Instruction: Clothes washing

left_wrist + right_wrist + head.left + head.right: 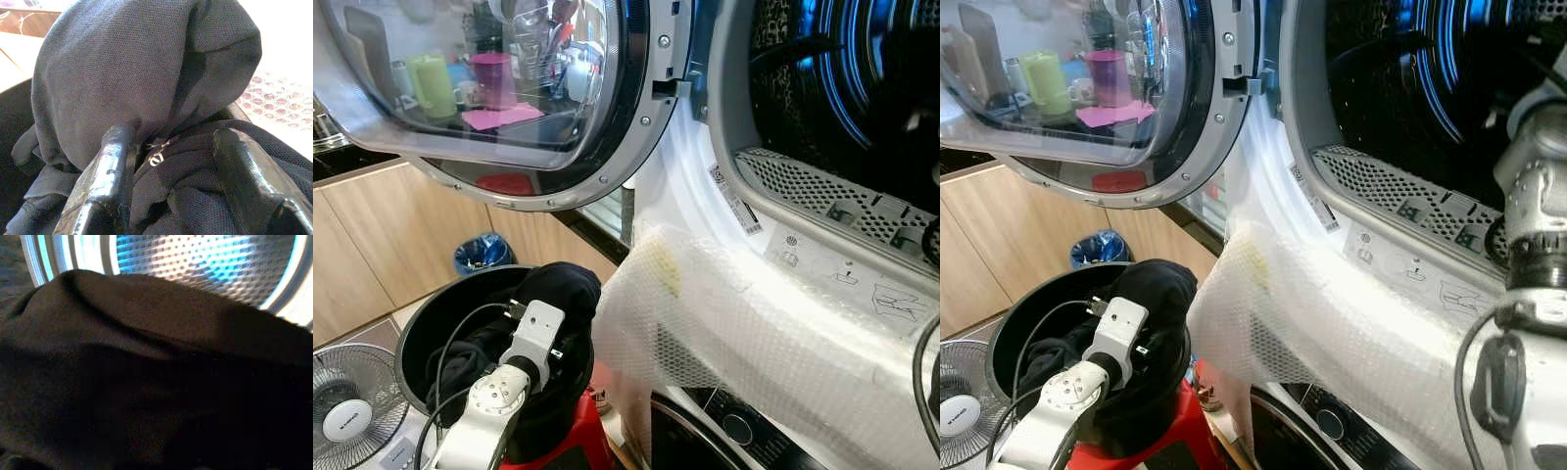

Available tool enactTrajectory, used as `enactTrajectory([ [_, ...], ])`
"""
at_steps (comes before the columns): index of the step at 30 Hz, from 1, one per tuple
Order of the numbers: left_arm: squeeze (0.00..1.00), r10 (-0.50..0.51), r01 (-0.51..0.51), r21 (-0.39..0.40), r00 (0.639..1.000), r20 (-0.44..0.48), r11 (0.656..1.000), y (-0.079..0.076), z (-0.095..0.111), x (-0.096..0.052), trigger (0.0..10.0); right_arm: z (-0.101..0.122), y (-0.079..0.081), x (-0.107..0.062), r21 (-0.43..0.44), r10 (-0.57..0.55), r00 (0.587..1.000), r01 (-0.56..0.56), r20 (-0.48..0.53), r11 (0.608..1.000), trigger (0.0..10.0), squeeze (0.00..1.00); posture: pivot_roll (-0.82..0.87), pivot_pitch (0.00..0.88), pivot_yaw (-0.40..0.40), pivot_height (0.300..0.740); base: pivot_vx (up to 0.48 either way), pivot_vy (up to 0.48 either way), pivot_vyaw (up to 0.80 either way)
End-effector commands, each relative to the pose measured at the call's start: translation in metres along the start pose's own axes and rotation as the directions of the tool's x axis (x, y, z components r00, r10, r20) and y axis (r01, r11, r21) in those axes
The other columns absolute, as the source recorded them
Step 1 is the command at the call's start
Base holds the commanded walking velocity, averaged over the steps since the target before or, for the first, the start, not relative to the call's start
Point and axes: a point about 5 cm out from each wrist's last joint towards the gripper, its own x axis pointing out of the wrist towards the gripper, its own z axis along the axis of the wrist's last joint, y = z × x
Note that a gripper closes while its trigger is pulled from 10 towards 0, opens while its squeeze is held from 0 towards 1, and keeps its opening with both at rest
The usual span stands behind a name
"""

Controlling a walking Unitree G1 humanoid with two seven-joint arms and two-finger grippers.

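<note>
- We see our left hand (pixel 166 161) down in the round black basket (pixel 416 323), its two glossy black fingers (pixel 105 171) spread apart and pressed into a black knit garment (pixel 146 73) bunched between them.
- The garment, finely woven, humps over the basket's rim beside the bubble-wrapped white washing machine (pixel 754 323).
- Our right arm (pixel 1538 196) reaches into the perforated steel drum (pixel 205 259), where dark cloth (pixel 146 372) lies; we cannot tell that hand's state.

— We see the black garment (pixel 137 83) as matt, fine-meshed knit cloth, and the left gripper's fingers (pixel 105 181) as glossy black, slightly scuffed.

— We agree. The drum (pixel 205 264) looks like shiny perforated metal, the door (pixel 499 88) is clear glossy glass in a silvery rim, and bubble wrap (pixel 744 323) covers the washer front, beside smooth wood-look cabinets (pixel 382 235).
</note>
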Motion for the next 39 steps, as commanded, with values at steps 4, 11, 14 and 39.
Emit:
enactTrajectory([
  [4,0.0,-0.036,0.036,0.0,0.997,-0.062,0.999,-0.007,-0.012,-0.003,10.0,0.021,-0.016,-0.022,0.074,-0.045,0.999,0.043,0.022,0.996,10.0,0.0,0.17,0.016,-0.065,0.74,0.0,0.0,0.0],
  [11,0.0,-0.039,0.039,0.0,0.996,-0.076,0.999,-0.008,-0.015,-0.004,10.0,0.033,-0.028,-0.059,0.082,-0.067,0.996,0.063,0.053,0.995,10.0,0.0,0.16,0.027,-0.067,0.74,0.0,0.0,0.0],
  [14,0.0,-0.046,0.046,0.003,0.996,-0.082,0.999,-0.008,-0.015,-0.003,10.0,0.032,-0.025,-0.069,0.047,-0.03,0.999,0.028,0.045,0.998,10.0,0.0,0.15,0.028,-0.066,0.74,0.0,0.0,0.0],
  [39,0.0,-0.058,0.059,0.007,0.993,-0.1,0.998,-0.008,-0.018,-0.001,10.0,-0.029,-0.08,-0.12,-0.202,-0.064,0.966,0.013,-0.249,0.979,10.0,0.0,0.12,0.032,-0.077,0.74,0.0,0.0,0.0],
])
